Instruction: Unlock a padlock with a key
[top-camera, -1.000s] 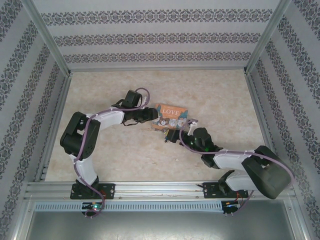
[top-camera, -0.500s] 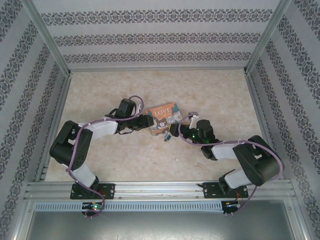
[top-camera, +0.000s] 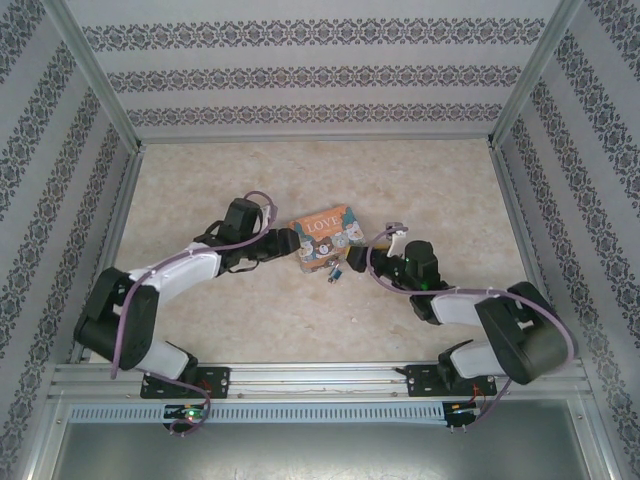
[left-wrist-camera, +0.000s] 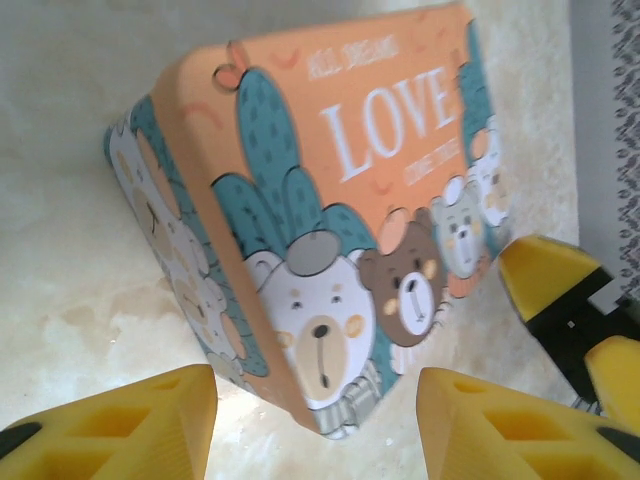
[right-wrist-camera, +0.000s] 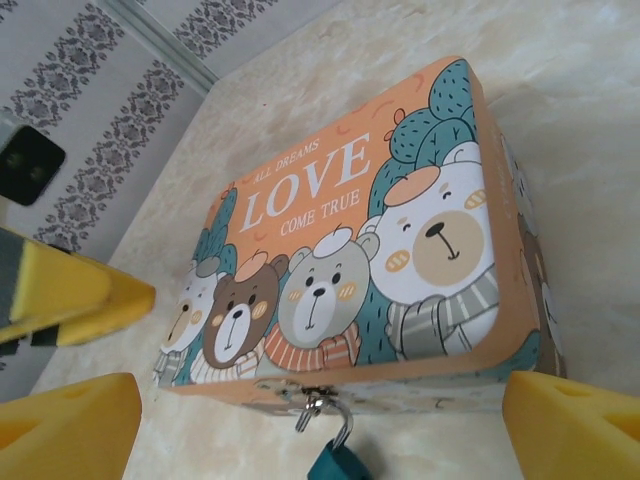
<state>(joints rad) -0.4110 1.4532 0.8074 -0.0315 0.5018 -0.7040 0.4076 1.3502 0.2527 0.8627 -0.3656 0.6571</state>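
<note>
The counter (top-camera: 220, 300) carries the LOVE box (top-camera: 322, 232), which nothing holds. The left gripper (left-wrist-camera: 315, 378) stands released around its corner, and the right gripper (right-wrist-camera: 322, 385) gapes before the padlock (right-wrist-camera: 335, 465) hanging on the front clasp. Any push there may slide the box away. Since a second ago, both arms have drawn back and the box has turned.

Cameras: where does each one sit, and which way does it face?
Top external: above and behind the arms, looking down on the table, box and padlock; both arms show, bases at the bottom.
Left wrist: on the left claw, facing a box corner; its yellow fingers show below.
Right wrist: on the right claw, low, facing the box's latch side; its fingers in the bottom corners.
Shared: both wrist views hold the box, and each catches a finger of the other claw.
</note>
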